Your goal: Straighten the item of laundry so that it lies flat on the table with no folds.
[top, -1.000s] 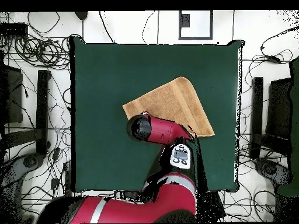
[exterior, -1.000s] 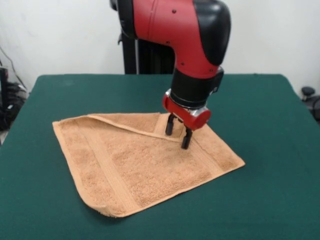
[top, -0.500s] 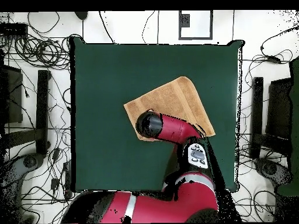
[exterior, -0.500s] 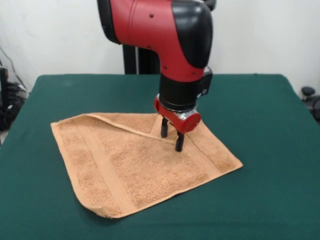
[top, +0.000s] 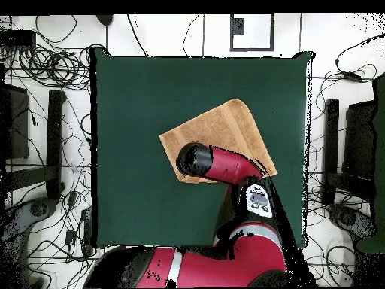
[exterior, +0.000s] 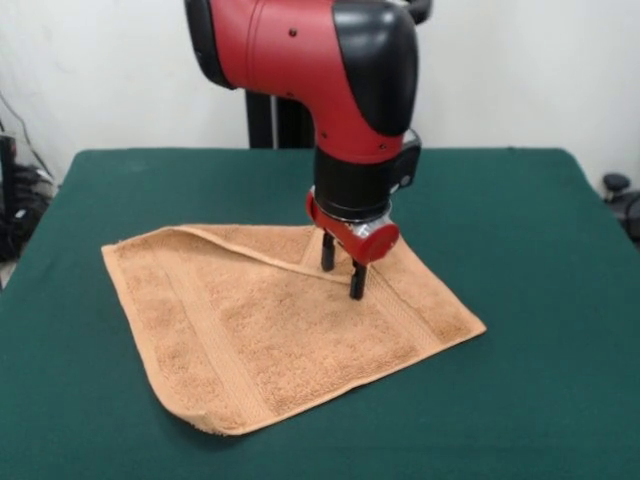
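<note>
Underneath, green table (exterior: 520, 300) against white wall (exterior: 120, 70).

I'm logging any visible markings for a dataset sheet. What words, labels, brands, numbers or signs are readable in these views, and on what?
None can be read.
Small grey panel on the red and black arm: dark marks, too small to read.
Tan-orange terry-cloth towel: woven bands only, no text.
Dark green felt-covered table: no marking.
Pincer: no label visible.

No legible text (nor labels).
</note>
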You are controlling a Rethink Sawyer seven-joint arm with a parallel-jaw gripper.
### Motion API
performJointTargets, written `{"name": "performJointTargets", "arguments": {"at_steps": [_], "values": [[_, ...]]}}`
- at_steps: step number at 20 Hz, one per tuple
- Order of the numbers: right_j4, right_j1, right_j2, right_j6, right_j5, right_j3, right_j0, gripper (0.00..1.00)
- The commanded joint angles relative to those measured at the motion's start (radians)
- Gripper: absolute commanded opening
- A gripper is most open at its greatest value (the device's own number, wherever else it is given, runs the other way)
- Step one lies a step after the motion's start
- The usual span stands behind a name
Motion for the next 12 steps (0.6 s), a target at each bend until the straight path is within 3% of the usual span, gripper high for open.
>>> {"name": "performJointTargets", "arguments": {"at_steps": [1, 12], "values": [[-0.068, 0.05, 0.09, -0.06, 0.139, 0.082, -0.008, 1.0], [-0.116, 0.016, 0.125, -0.073, 0.145, 0.14, -0.059, 1.0]]}}
